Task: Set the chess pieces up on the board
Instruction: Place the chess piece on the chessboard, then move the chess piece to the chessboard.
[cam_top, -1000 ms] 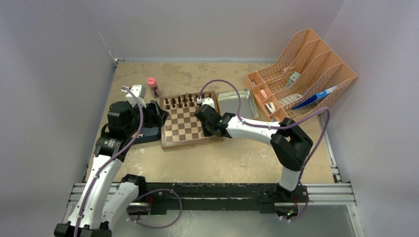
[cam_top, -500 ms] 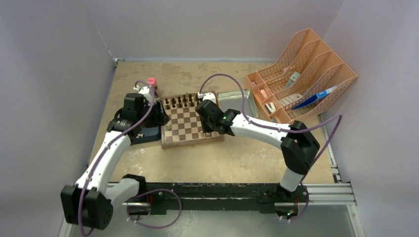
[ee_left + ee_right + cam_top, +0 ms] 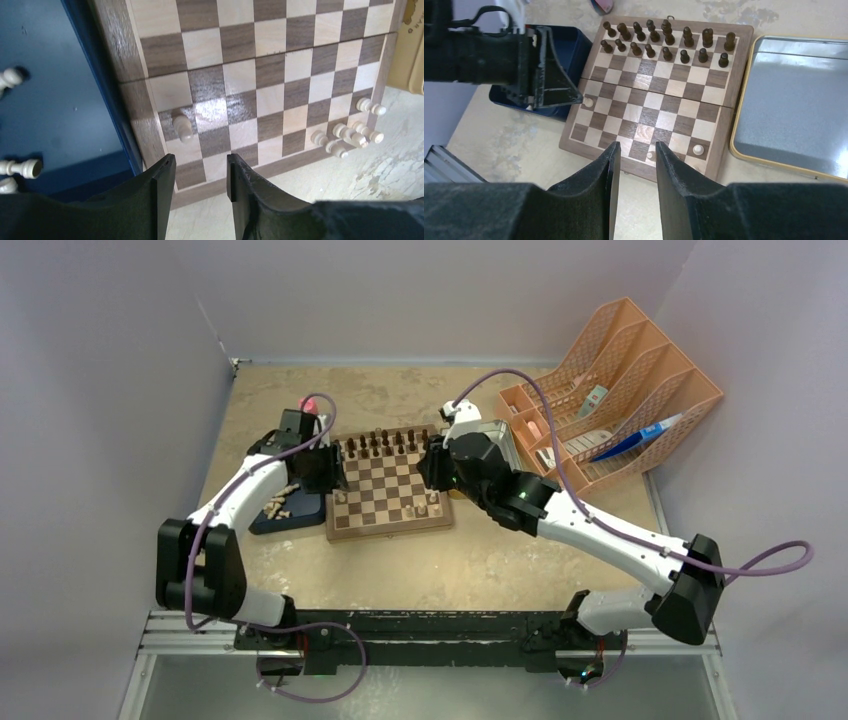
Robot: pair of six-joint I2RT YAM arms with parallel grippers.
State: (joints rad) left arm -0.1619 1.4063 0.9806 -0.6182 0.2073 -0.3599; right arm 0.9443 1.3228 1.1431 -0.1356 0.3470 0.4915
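Observation:
The board lies mid-table with dark chess pieces lined along its two far rows. A pale pawn stands near its left edge, and several pale pieces cluster at the near right corner. More pale pieces lie on the dark blue tray. My left gripper hovers open and empty over the board's left edge, just behind the pawn. My right gripper is open and empty above the board's right side.
A metal tin sits right of the board, partly under my right arm. An orange file rack stands at the back right. A pink-capped bottle peeks out behind my left wrist. Walls close in on three sides.
The left arm lowered its gripper by the board's left edge and its jaws narrowed. The right arm raised its gripper higher above the board's right side.

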